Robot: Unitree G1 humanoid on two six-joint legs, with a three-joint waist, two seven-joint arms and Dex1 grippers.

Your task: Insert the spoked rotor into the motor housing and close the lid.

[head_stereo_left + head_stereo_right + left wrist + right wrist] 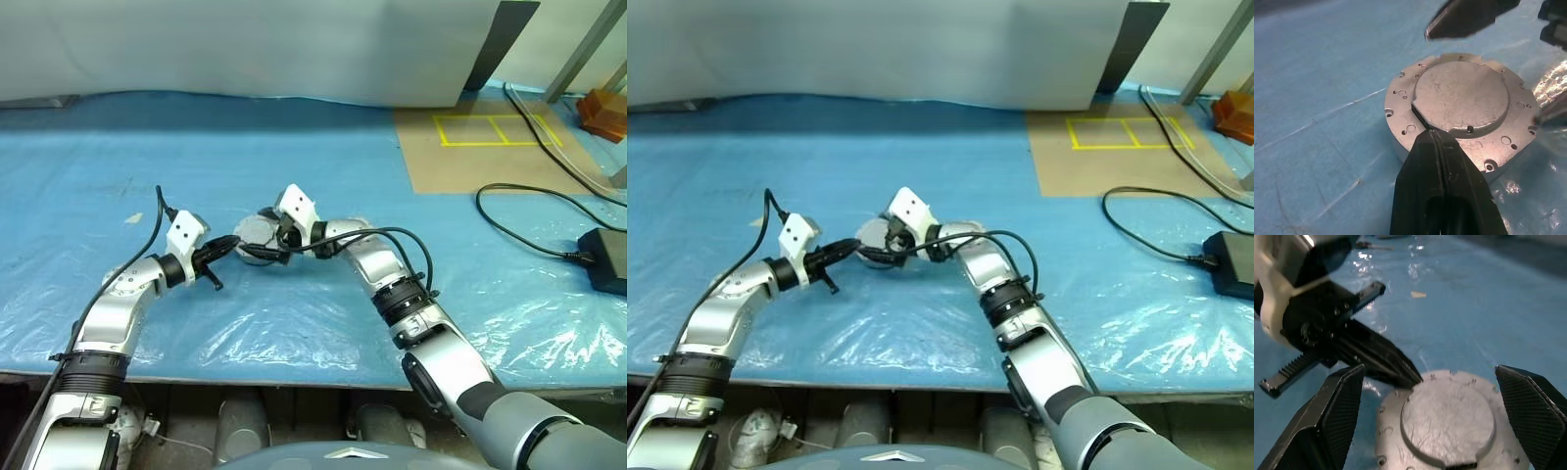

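Grey lid covers motor housing — interior hidden; R gripper open.

Both arms reach inward and meet near the middle of the head views. The left arm rises from the lower left, forearm angled up and right, its left gripper pointing right with the two black fingers pressed together into one tip. The right arm comes from the lower right, bent at the elbow, wrist turned left. The right gripper has its fingers spread wide apart.
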